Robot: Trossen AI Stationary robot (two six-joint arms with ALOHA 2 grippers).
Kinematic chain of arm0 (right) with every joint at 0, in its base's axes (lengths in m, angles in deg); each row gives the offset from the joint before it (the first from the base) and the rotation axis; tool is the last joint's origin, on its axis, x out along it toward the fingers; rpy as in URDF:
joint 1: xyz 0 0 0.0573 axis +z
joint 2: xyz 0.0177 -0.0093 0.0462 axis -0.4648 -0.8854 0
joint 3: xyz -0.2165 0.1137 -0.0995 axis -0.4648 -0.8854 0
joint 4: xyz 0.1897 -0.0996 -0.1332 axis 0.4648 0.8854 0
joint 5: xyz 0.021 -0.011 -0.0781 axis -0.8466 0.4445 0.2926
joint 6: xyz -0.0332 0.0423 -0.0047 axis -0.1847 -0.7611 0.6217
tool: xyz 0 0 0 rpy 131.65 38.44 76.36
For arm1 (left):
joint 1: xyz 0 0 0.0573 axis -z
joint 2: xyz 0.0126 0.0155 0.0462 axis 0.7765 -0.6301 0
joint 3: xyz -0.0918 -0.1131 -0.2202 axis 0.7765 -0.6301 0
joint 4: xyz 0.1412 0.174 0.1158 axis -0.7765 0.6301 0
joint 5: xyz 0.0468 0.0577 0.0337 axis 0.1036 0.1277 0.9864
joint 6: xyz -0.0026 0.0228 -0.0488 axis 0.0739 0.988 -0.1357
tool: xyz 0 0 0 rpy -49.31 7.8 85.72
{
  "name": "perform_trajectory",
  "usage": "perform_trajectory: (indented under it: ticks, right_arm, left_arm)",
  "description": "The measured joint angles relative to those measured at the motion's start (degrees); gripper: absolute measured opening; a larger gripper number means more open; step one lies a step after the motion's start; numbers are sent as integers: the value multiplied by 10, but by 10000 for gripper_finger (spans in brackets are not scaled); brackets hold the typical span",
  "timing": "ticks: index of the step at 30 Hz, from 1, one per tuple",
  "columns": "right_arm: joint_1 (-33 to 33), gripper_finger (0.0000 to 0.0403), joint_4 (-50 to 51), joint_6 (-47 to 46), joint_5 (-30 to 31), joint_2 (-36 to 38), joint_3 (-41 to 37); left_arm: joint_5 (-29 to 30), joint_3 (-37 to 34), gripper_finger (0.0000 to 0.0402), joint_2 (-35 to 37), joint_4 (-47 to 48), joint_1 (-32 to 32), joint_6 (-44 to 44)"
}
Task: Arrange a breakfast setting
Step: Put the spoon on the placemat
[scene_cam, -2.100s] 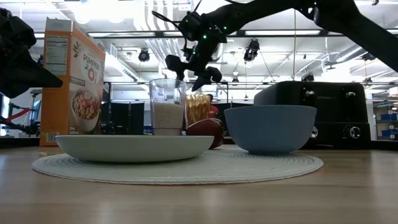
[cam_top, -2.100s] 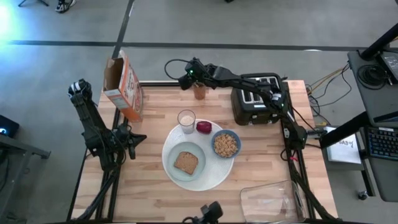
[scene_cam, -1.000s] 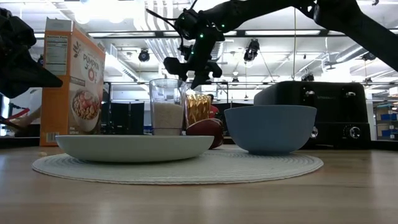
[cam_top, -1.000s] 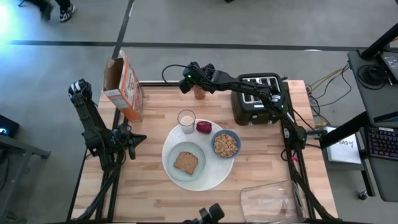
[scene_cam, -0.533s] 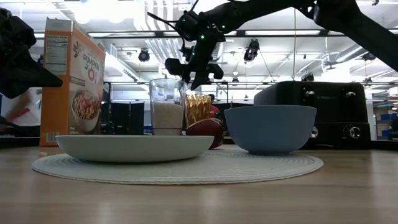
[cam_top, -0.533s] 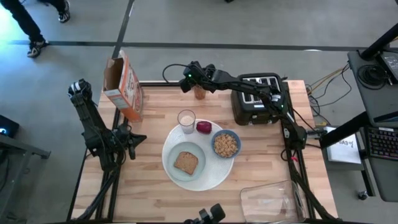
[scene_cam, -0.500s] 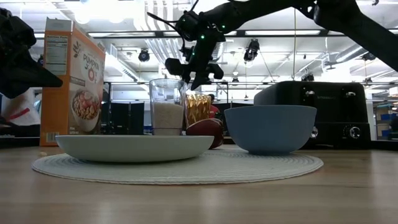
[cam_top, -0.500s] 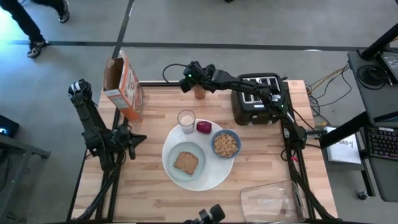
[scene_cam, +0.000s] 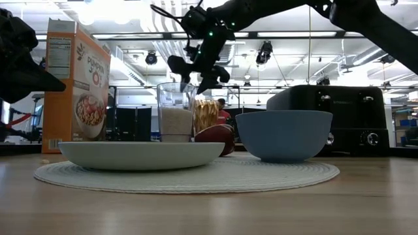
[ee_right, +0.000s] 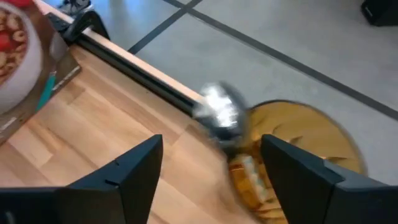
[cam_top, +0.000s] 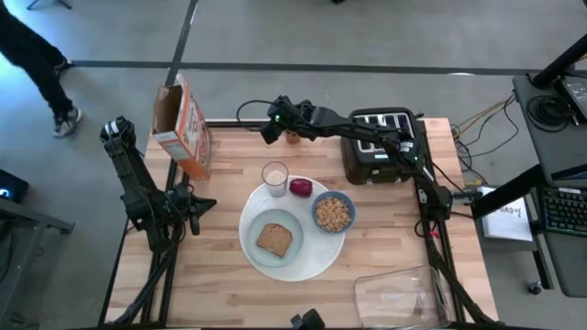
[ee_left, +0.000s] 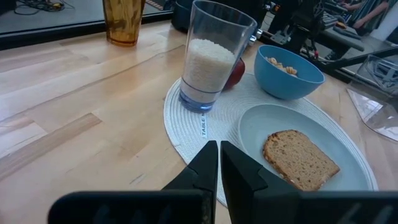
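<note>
Wooden tabletop (cam_top: 229, 174), pale butcher-block planks, sits on a grey concrete floor with lots of open room around it; a person's legs (cam_top: 41, 69) show out past the far-left corner. Using the black toaster (cam_top: 378, 147) on the far right side as my landmark: the amber glass (cam_top: 293, 137) stands to its left, right by the table's far edge, with a metal spoon (ee_right: 219, 114) poking up out of it. The right gripper (cam_top: 271, 126) hovers just above that glass, fingers spread apart with the spoon handle between them, not pinching it as far as I can tell.

Nearer than the toaster and to its left, mid-table, is the large white placemat (cam_top: 321, 258), well clear of every edge. On it: the pale plate (cam_top: 261, 257) with the toast (cam_top: 274, 239), the blue bowl (cam_top: 334, 213) closest to the toaster, the red fruit (cam_top: 301, 187) and the glass of rice.

Orange cereal box (cam_top: 182, 128) is way over at the far-left edge. The left gripper (ee_left: 219, 163) waits left of the placemat, fingers pressed together. Bare wood along the near edge, apart from a clear container (cam_top: 399, 295) below the toaster side.
</note>
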Motion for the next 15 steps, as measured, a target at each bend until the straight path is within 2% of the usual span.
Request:
perform_trajectory:
  ticks: [4,9,15]
  right_arm:
    - [10,267,-5,5,4,0,0]
    - [10,250,-9,42,59,0,0]
    - [0,236,-17,36,60,0,0]
  left_arm:
    - [0,0,2,0,-1,0,0]
    - [0,0,2,0,-4,0,0]
    - [0,0,2,0,-6,0,0]
